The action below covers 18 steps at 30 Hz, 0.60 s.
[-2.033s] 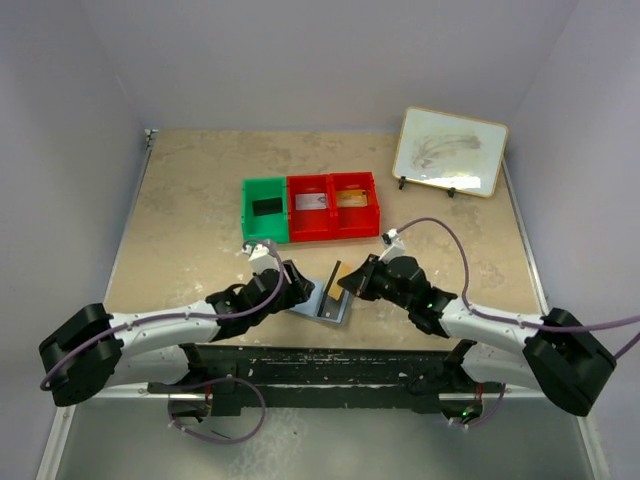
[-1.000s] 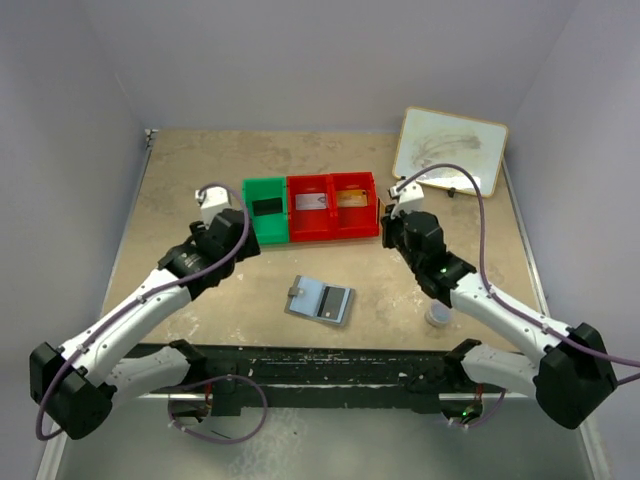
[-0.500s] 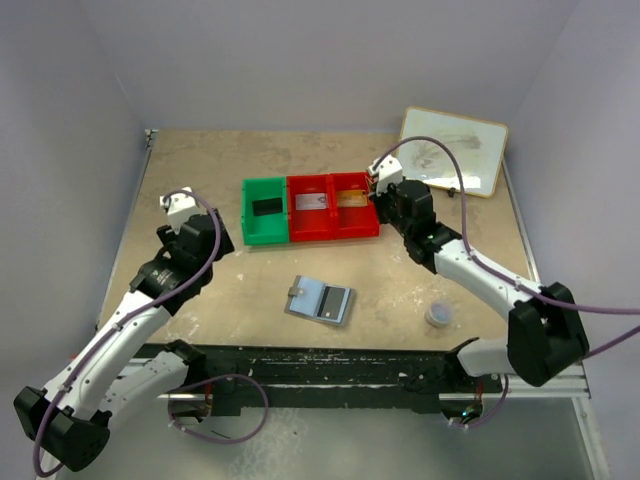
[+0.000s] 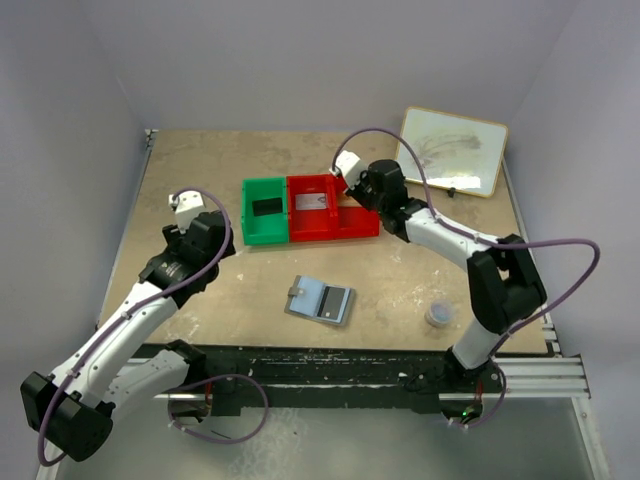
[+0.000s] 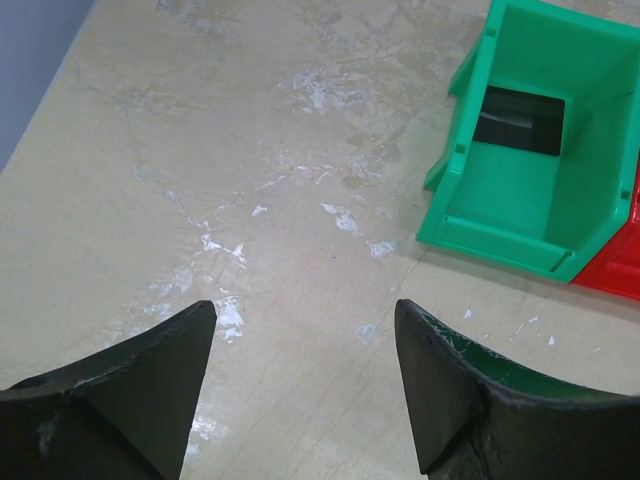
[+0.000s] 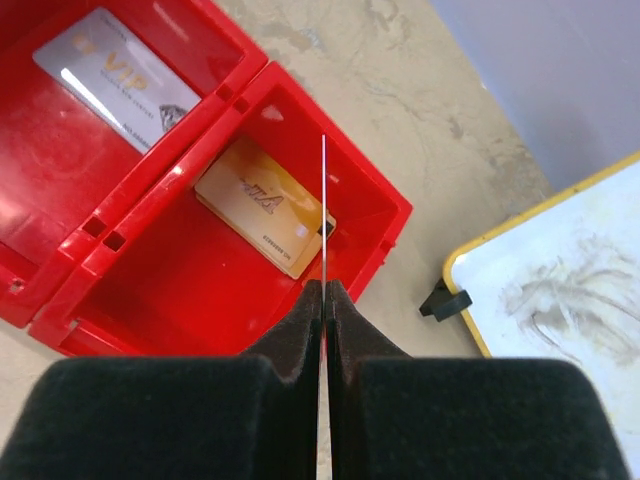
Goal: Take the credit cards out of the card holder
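Since the previous frame the right gripper (image 6: 323, 290) has swung left over the red bins (image 4: 330, 232). Nearest, the card holder (image 4: 320, 300) lies open on the table (image 4: 200, 180). Farther out, the left gripper (image 5: 305, 330) hovers, fingers apart, near the green bin (image 5: 500, 230). Farthest, the right gripper is clamped on a thin card (image 6: 323, 200), edge-on above the gold card (image 6: 262, 205).

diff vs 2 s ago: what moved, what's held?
Both arms left the card holder, which now lies open and flat. The right gripper, shut on a thin credit card held edge-on, swung out to above the right red bin. The left gripper, open and empty, went left of the green bin. Bins and whiteboard stayed put.
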Available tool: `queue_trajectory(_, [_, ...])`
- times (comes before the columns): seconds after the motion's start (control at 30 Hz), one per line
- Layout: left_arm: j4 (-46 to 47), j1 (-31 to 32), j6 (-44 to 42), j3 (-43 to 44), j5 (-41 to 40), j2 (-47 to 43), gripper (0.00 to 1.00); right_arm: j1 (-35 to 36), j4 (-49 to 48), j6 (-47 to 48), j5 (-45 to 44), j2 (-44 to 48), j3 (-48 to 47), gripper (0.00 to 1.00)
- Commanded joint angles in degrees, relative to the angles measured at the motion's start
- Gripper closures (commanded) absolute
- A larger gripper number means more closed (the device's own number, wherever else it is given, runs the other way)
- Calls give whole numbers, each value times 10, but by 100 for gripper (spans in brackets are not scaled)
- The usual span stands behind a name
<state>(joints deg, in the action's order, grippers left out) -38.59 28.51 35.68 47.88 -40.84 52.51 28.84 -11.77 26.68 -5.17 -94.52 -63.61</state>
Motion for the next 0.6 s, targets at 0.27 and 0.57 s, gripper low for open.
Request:
queue_trajectory(0.27, [14, -1, -18, 13, 3, -10, 31, 2, 40, 74, 18, -103, -105, 100])
queue_trajectory(0.57, [11, -2, -22, 16, 2, -6, 32, 1, 60, 102, -1, -168, -151, 100])
